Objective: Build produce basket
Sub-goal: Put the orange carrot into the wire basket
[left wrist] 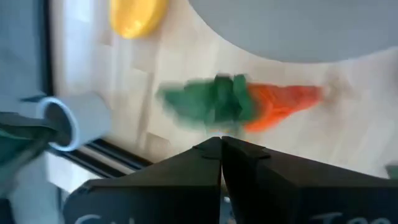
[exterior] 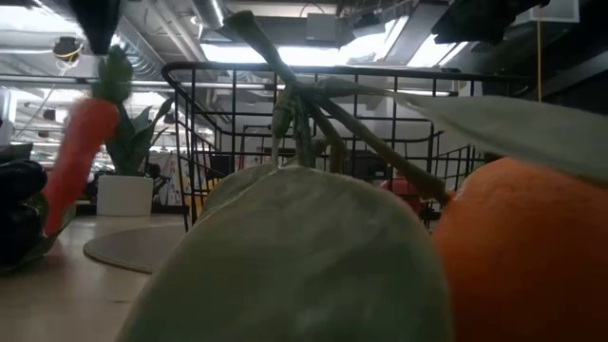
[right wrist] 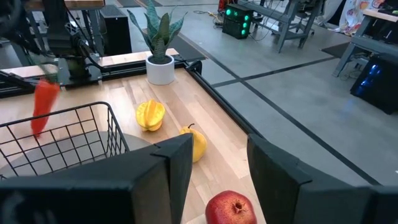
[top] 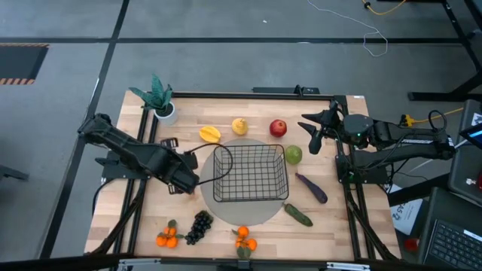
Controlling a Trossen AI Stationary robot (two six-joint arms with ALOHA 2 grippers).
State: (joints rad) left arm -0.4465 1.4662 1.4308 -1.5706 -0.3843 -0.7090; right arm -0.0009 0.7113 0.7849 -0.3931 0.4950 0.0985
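left gripper point(top: 188, 181) fingers pressed together on the leafy top of the carrot point(exterior: 81, 152), which hangs point-down above the table point(top: 135, 226) just beside the basket's point(top: 250, 173) left wall, not yet over it; in the left wrist view the carrot point(left wrist: 249, 102) is smeared, fingers point(left wrist: 249, 180) meeting with no gap. right gripper point(top: 320, 128) waits near the table's right edge by the apple, fingers spread, holding nothing

risk, as judged: the pinch is on soft leaves only, so a quick swing could let the carrot slip or pendulum into the wire wall; too low a path would catch the rim and push the basket off the round grey mat point(top: 256, 218)

still on the table: starfruit point(top: 210, 134), pear point(top: 239, 126), apple point(top: 278, 127), eggplant point(top: 312, 188), cucumber point(top: 298, 215), grapes point(top: 199, 226), two bunches of tangerines point(top: 167, 238), with a potted plant point(top: 158, 98) at the far left corner

surface: pale wood in a black frame; beyond it grey floor, cables and workshop benches
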